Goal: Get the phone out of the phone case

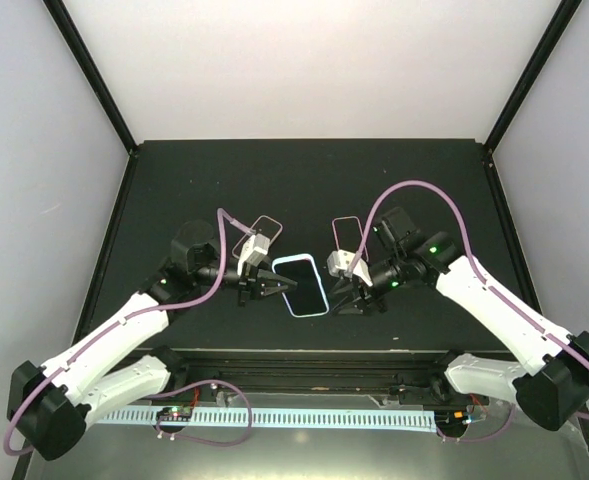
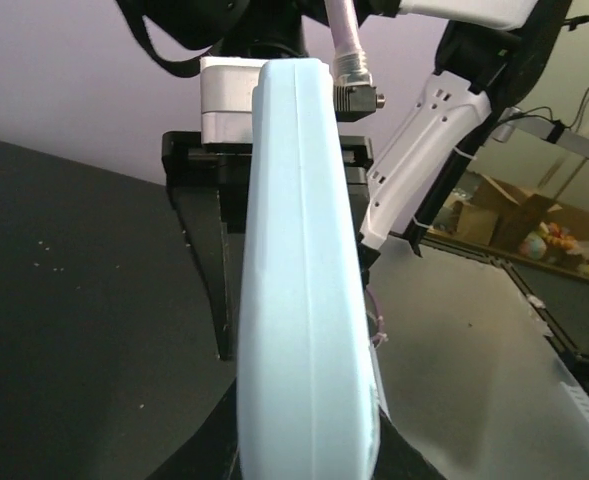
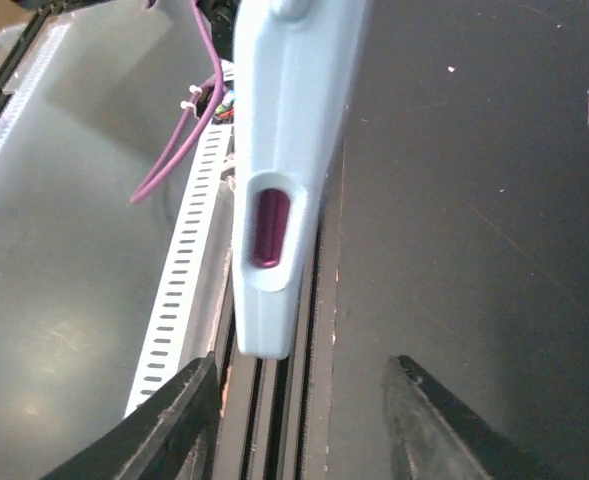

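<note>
Phone (image 1: 302,287) in pale blue case (image 2: 299,300), screen up over mid-table (image 1: 224,180); long axis runs far to near, near end skewed right. Left end effector (image 1: 270,288) clamped on case's left edge. Right end effector (image 1: 342,297) jaws apart, gripping nothing.

— Where's the cased phone (image 1: 301,285)?
— Lower centre of the top view, over the surface (image 1: 304,180), between my claws: left claw (image 1: 277,288) at its left edge, right claw (image 1: 347,296) just beside its right.
— And from your right wrist?
— It runs down from upper centre, ahead of my fingers (image 3: 174,420) at the bottom.
</note>
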Controlling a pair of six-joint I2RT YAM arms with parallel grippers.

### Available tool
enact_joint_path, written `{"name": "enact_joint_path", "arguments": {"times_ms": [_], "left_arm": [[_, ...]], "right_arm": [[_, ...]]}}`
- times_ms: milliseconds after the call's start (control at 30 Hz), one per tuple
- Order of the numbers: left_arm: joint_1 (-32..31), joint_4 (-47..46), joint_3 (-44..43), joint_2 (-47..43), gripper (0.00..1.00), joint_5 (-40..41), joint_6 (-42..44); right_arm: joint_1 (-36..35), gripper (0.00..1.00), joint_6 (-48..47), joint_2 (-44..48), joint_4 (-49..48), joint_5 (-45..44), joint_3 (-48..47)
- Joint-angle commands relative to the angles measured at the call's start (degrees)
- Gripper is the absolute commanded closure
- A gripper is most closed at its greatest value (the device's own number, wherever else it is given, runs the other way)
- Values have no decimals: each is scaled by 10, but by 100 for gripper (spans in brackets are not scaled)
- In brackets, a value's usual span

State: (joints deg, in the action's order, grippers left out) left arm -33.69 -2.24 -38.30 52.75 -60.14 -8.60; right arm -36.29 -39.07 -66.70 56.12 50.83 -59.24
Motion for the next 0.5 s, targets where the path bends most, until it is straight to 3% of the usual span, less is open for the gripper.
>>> {"name": "enact_joint_path", "arguments": {"times_ms": [0,467], "left_arm": [[6,-71,-5,4,98,-54,-20],[8,-108,-4,34,98,-92,-62]], "right_arm": [[-3,57,-12,-8,-12,44,-8],[-12,75,-54,-12,9,54,1]]}}
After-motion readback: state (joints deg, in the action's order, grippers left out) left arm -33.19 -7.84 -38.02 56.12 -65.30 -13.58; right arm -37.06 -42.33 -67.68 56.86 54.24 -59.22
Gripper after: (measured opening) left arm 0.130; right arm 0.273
